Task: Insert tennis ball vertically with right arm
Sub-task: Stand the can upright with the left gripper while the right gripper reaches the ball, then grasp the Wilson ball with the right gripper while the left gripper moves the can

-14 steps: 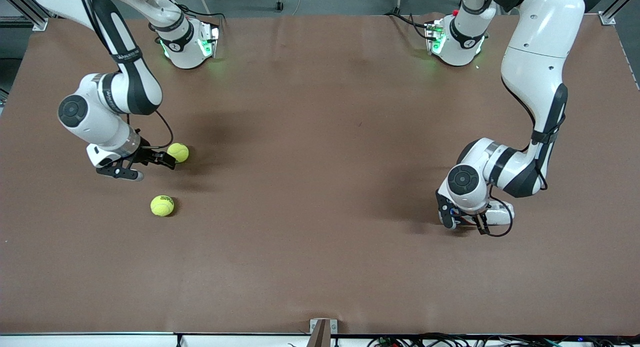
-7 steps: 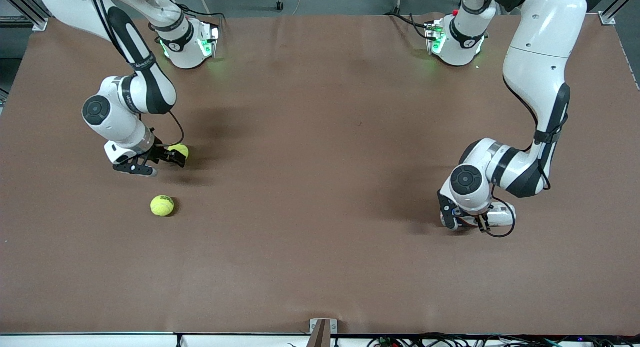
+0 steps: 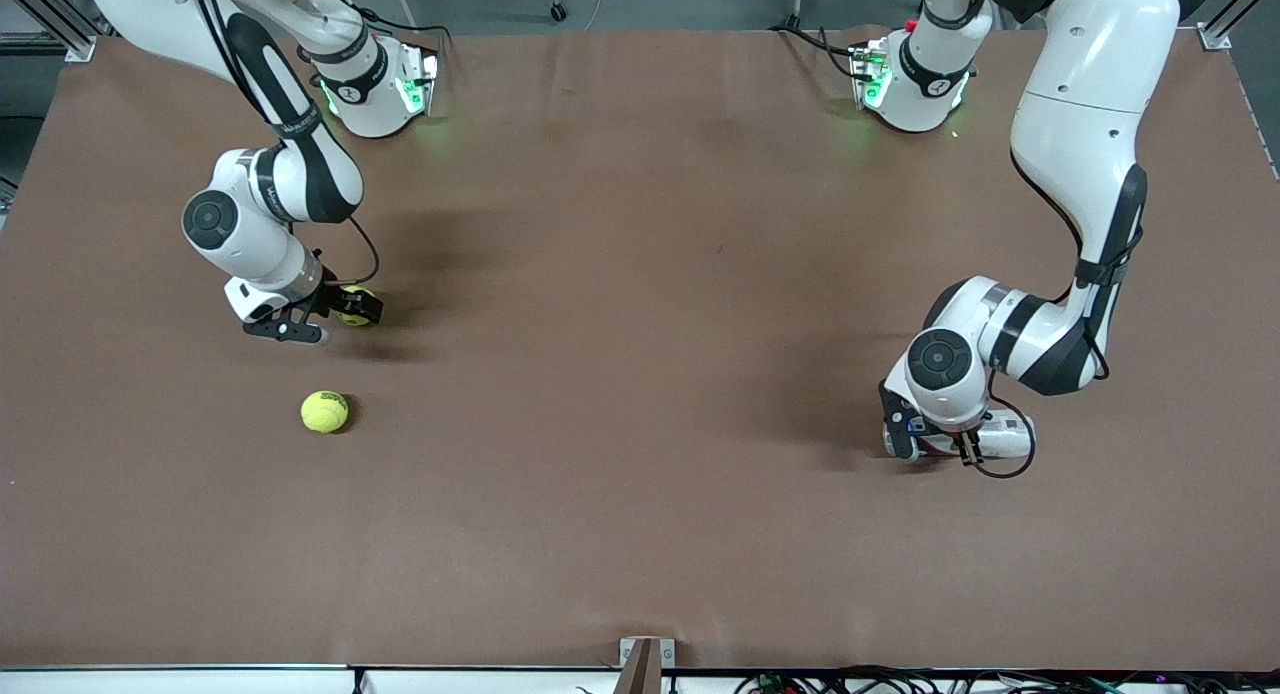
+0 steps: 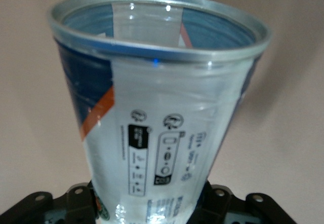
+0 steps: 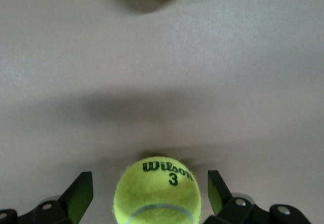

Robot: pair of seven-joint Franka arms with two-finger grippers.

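- My right gripper [image 5: 148, 183] is low over the table [image 3: 640, 374] at the right arm's end. Its jaws stand wide open and hold nothing.
- The tennis ball [image 5: 158, 193] sits on the table between my fingers [image 5: 81, 196], with a gap on either side. If I close off-centre, one pad could meet it first and roll it out of reach. If I pinch it too high, the felt could squirt out downward.
- The second ball [image 3: 324, 411] lies loose, nearer the front camera and well apart from the first. A ball knocked free could roll into it, and I might then chase the wrong one.
- At the left arm's end my left gripper [image 3: 940, 444] is clamped on the base of a clear ball can [image 4: 162, 122], with the open mouth pointing away from the wrist. I cannot tell how firm that hold is.
- The can's wall is thin and slick. If it slips or tilts as I raise it, its mouth will not face up, and a ball lowered from above would likely catch the rim and bounce off.
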